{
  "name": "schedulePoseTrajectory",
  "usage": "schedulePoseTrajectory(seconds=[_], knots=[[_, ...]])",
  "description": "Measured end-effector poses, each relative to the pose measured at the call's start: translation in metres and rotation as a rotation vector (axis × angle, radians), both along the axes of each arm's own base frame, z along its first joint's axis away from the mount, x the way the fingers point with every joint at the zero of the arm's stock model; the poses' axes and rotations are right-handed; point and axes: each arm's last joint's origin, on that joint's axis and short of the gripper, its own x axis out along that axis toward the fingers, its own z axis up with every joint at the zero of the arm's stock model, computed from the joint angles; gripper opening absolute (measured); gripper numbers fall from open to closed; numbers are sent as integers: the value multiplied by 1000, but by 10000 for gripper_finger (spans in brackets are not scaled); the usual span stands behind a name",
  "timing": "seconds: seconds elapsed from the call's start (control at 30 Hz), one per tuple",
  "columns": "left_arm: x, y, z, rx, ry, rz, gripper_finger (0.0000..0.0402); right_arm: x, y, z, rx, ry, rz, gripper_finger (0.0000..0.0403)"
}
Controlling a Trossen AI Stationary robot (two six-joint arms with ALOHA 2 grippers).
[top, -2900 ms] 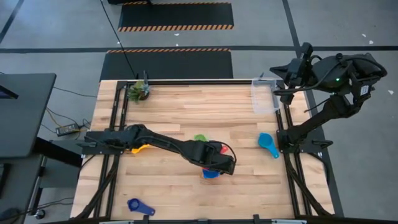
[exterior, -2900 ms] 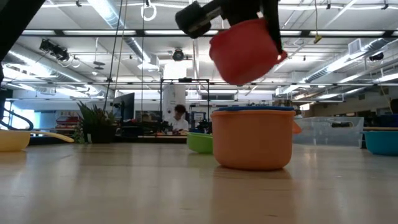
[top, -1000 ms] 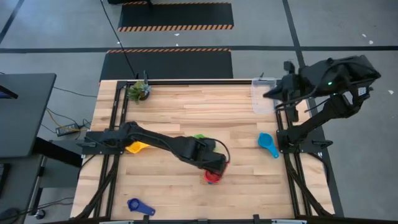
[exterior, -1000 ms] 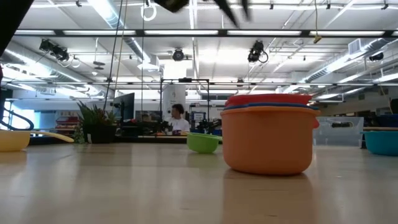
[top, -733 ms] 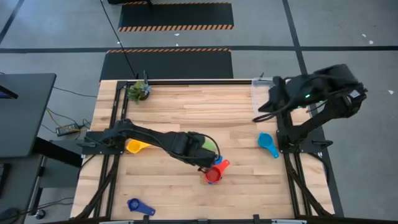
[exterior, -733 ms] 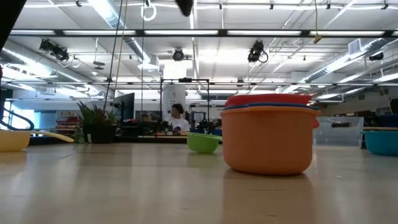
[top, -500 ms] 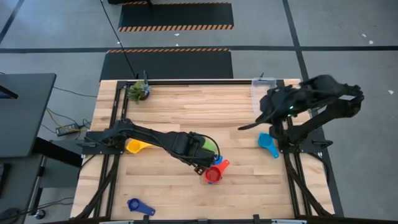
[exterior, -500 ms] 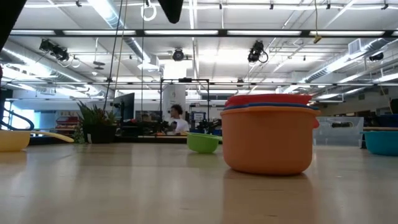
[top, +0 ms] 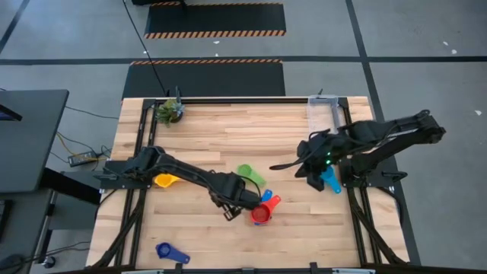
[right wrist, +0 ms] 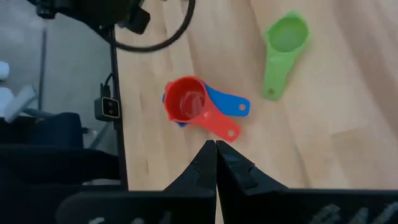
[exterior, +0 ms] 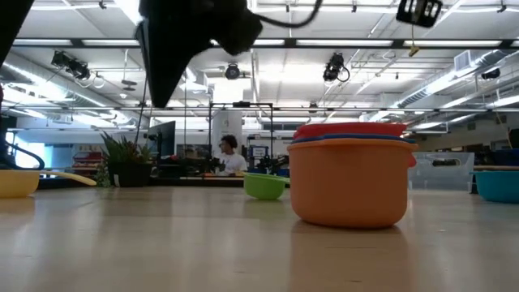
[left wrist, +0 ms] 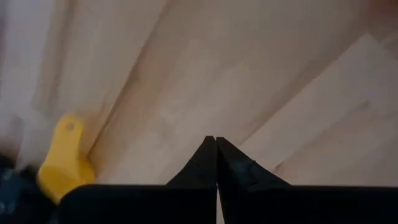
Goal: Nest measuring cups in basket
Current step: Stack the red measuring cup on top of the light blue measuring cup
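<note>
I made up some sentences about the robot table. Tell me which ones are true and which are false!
1. The small red plastic measuring cup sits nested in a stack with a blue one. True.
2. The green plastic measuring cup lies inside the clear plastic basket. False: it lies on the wooden table, away from the basket.
3. The left pincer is holding the yellow plastic cup. False: its fingers are shut on nothing, and the yellow cup lies apart.
4. The right pincer is shut and empty. True.
5. A dark blue cup lies alone near the table's front edge. True.
</note>
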Motion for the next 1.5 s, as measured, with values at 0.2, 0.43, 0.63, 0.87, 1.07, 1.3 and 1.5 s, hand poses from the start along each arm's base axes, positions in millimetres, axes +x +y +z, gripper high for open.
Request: schedulePoseTrajectory(seconds=[0.2, 0.43, 0.63, 0.87, 1.07, 1.3, 1.5], knots=[[10, -3, -22, -89, -90, -164, 1, 1, 1, -46, 69, 28, -32, 3], [7, 10, 12, -25, -235, -289, 0, -10, -3, -52, 46, -27, -72, 3], [-20, 28, 83, 105, -455, -313, 0, -24, -7, -38, 36, -127, -89, 3], [-57, 37, 136, 210, -644, -316, 0, -37, -10, -24, 55, -231, -105, 3], [-93, 46, 116, 193, -739, -254, 0, -37, -10, -18, 67, -288, -101, 3], [-108, 48, 59, -46, -947, -173, 0, -27, -6, -31, 158, -147, -138, 3], [-103, 44, -7, -230, -1087, -95, 0, -13, 5, -50, 259, 41, -169, 3]])
